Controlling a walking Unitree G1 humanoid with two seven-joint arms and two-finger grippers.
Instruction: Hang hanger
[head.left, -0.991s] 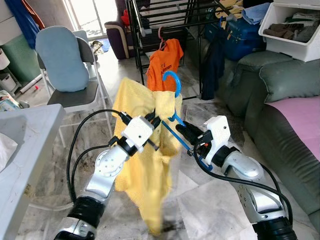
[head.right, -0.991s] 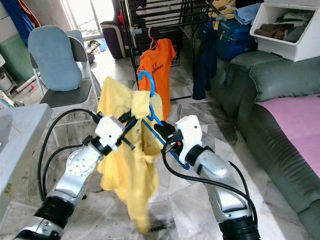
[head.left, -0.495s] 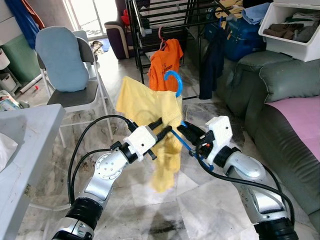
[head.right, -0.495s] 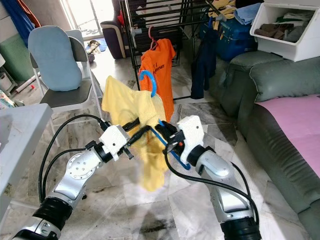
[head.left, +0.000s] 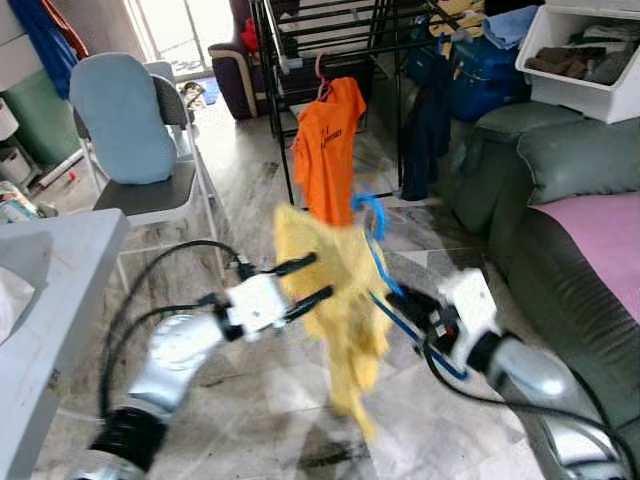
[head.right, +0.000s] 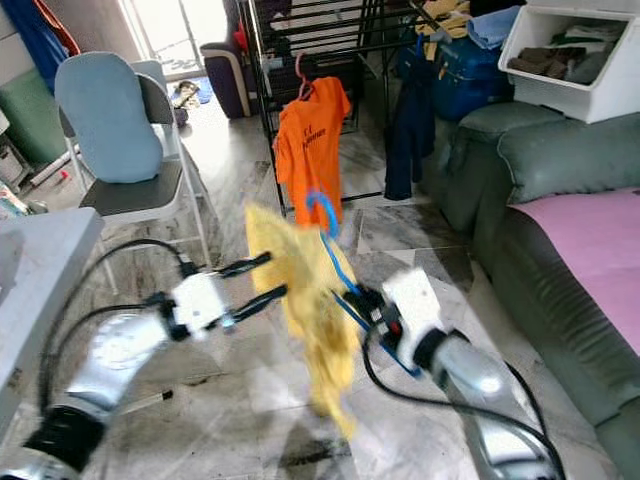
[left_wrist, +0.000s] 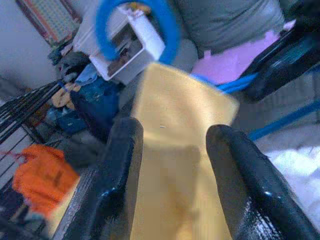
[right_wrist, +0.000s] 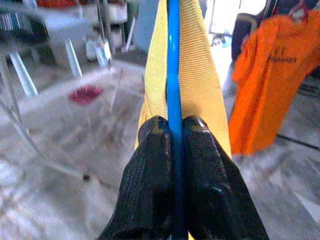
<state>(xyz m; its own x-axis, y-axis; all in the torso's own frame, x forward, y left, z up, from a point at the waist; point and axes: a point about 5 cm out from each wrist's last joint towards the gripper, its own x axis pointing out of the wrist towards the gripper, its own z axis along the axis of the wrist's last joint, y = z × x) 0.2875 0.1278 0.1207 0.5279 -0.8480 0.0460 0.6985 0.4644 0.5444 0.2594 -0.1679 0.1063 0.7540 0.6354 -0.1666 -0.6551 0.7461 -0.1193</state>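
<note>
Eye views: blue hanger (head.left: 378, 250) with the yellow shirt (head.left: 345, 310) sits mid-frame, in front of the drying rack (head.right: 300, 40).
Left wrist: left gripper (left_wrist: 172, 170) fingers spread wide, shirt just beyond.
Right wrist: right gripper (right_wrist: 174, 127) pinched tight on hanger's bar.

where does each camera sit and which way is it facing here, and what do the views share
Left eye view: on the head, looking forward and down; both silver arms, left gripper open beside the yellow shirt on the blue hanger, drying rack behind.
Right eye view: same head, same scene, slightly shifted.
Left wrist view: along its open fingers toward the yellow shirt.
Right wrist view: along the right gripper, shut on the blue hanger.
Shared: all show the yellow shirt, blue hanger and orange shirt.
</note>
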